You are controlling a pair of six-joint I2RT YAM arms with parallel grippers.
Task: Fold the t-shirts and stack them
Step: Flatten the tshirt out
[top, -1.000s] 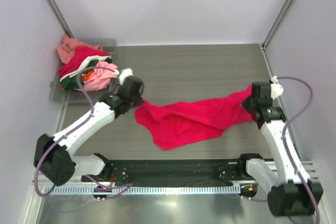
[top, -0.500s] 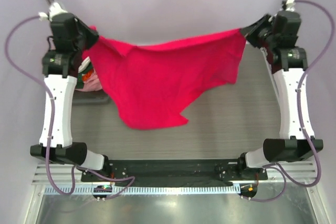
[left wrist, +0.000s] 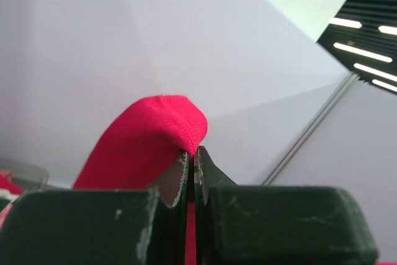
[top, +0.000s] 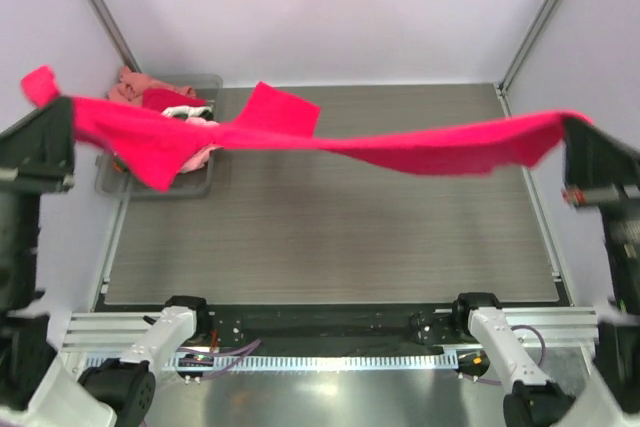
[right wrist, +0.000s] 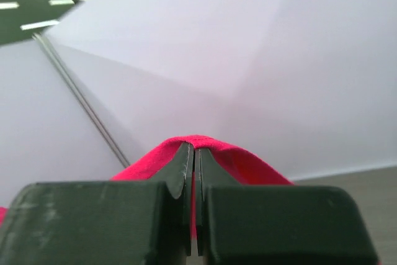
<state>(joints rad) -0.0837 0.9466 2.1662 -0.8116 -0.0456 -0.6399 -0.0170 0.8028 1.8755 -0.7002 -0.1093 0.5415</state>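
As crimson tee (top: 430, 152) stretches btwn clamped jaws, bin (top: 200, 78) partly hidden.

right gripper (right wrist: 194, 152): jaws pressed together on a fold of the crimson-red t-shirt (right wrist: 247, 164) | cloth: humps over the jaw tips, falls away on both sides | behind: pale wall (right wrist: 260, 41), slanted metal post (right wrist: 80, 97) | lower right: strip of grey tabletop (right wrist: 386, 183)

The stretched crimson t-shirt (top: 420, 152) hides the middle of the bin (top: 203, 79) and part of the heaped t-shirts (top: 135, 88) behind it. At its ends, the left arm (top: 20, 237) and right arm (top: 625, 237) run off the top view's sides.
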